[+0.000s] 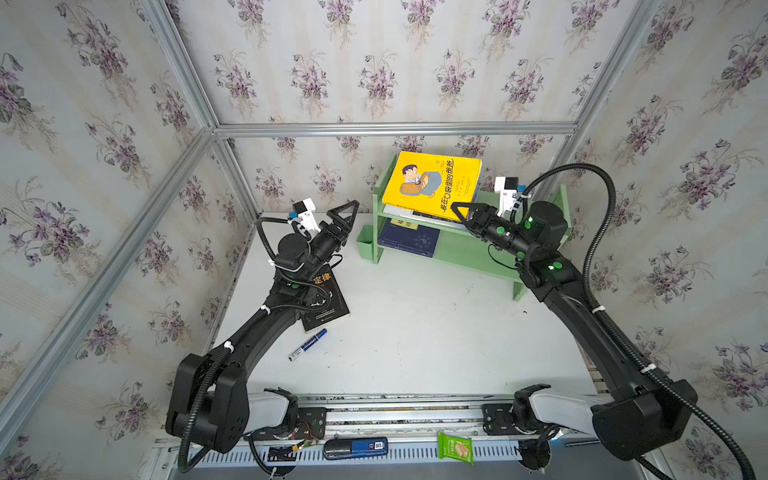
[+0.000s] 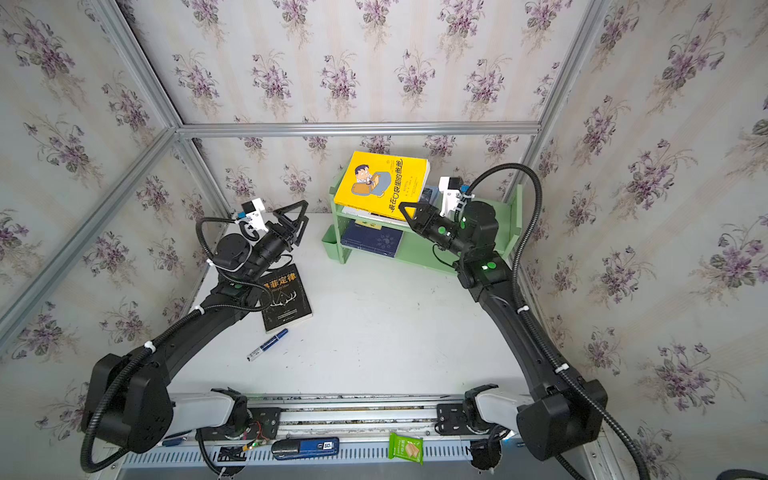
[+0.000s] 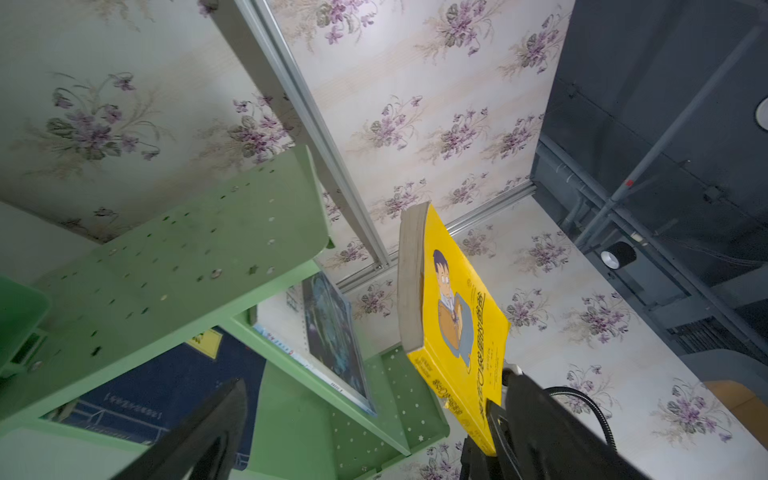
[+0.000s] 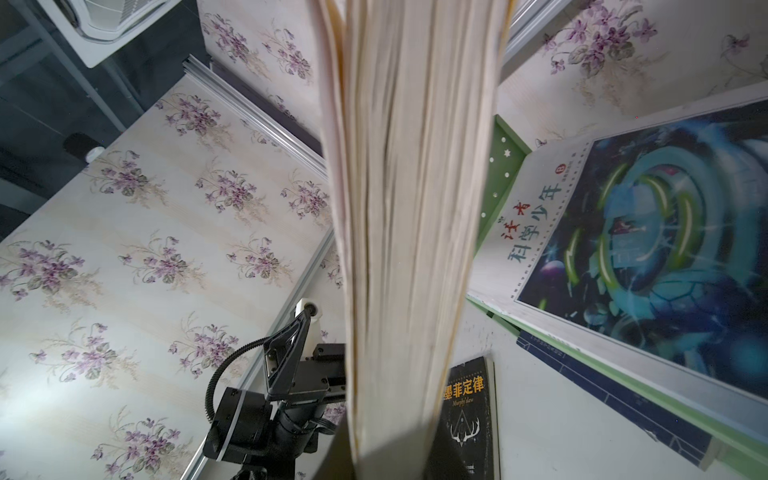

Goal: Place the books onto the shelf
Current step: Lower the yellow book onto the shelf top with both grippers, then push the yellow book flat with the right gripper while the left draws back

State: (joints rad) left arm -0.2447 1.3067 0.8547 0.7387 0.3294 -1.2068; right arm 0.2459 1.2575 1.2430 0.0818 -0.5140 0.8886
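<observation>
Our right gripper (image 1: 460,211) clamps the yellow book (image 1: 432,183), 装在口袋里的爸爸, at the shelf (image 1: 469,251).
Our left gripper (image 1: 345,218) gapes empty; we read "Murphy's law" on the black book (image 4: 467,411).

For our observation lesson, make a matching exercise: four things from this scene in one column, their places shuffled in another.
Things
1. yellow cartoon-man book
2. black antler book
3. navy book
4. blue marker pen

Places
A. flat on the shelf's lower tier
B. on the table, fully uncovered
C. clamped in the right gripper, tilted above the shelf
D. on the table, partly under the left arm

Pairs: 1-C, 2-D, 3-A, 4-B
</observation>
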